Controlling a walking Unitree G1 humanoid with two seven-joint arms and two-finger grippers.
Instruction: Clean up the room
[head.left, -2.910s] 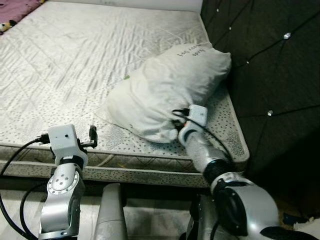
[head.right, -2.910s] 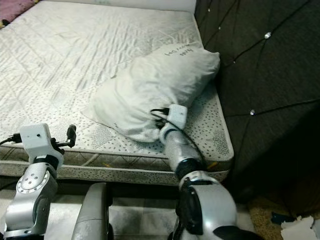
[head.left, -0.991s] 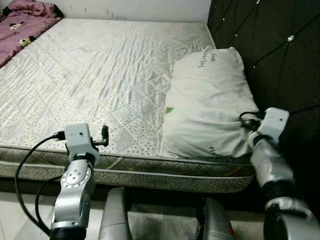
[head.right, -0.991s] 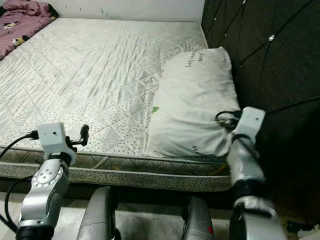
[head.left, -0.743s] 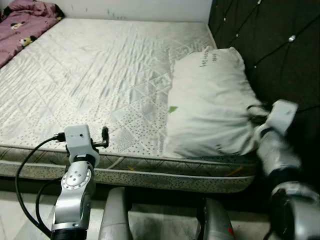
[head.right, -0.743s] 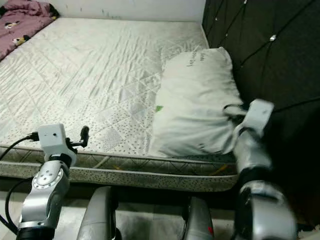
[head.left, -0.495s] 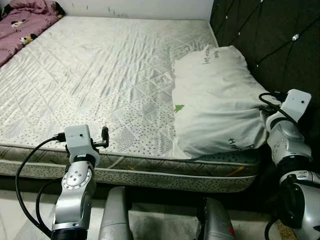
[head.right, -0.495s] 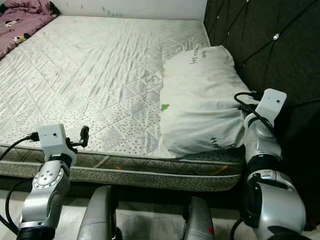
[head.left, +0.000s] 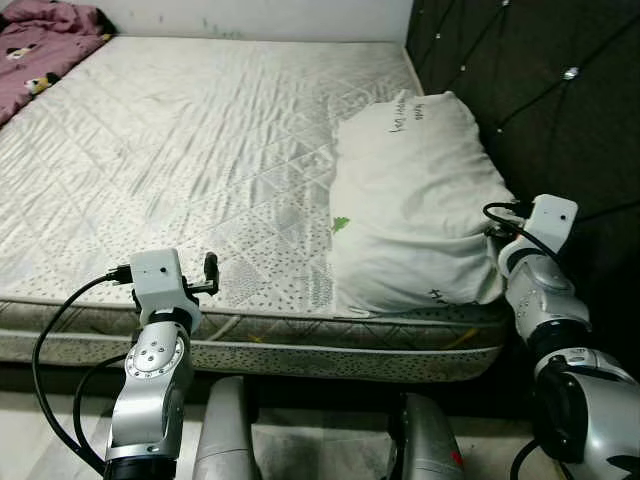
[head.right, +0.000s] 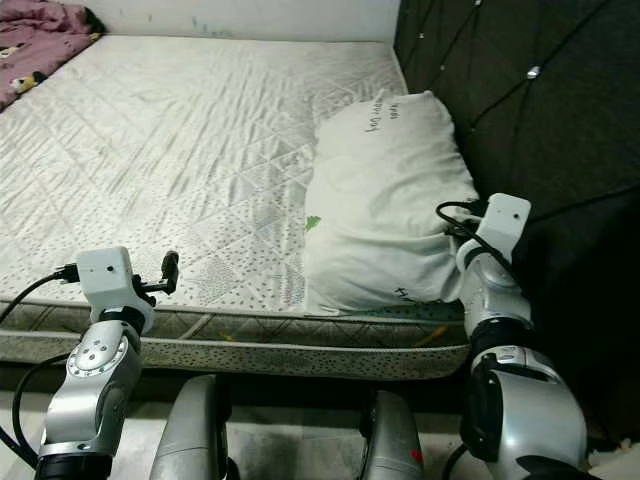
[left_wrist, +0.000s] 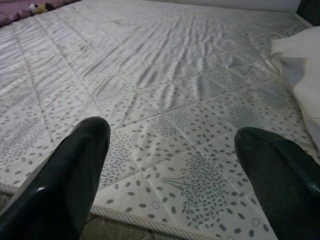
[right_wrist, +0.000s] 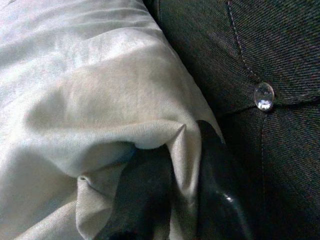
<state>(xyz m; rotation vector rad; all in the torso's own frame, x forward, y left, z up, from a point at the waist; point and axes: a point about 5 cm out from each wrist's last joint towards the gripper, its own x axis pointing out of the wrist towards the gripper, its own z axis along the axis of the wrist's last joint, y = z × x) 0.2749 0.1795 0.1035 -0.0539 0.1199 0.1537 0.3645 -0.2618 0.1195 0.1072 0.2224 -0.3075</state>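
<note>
A white pillow (head.left: 415, 200) lies on the right side of a bare quilted mattress (head.left: 180, 150), its long side running near to far along the dark tufted headboard (head.left: 530, 90) that stands on the right, with some handwriting on its far end and a small green mark on its left edge. The right pincer (right_wrist: 175, 200) is at the pillow's near right corner, just beside the headboard, and its 2 black fingers (right_wrist: 220, 200) are pinched together on a fold of the pillow's cloth, which bunches up between them; one of the headboard's shiny buttons (right_wrist: 263, 96) sits just beyond. In the head views the right arm reaches up from the near right, its white wrist block (head.left: 552, 220) touching the pillow's corner above the mattress's near edge. The left pincer (left_wrist: 175, 175) hovers over the near left edge of the mattress, well apart from the pillow, its 2 fingers (left_wrist: 75, 165) spread wide with nothing between them but the spotted mattress cover below. At the far left corner of the bed lies a pink blanket (head.left: 40, 35) with a cartoon print
</note>
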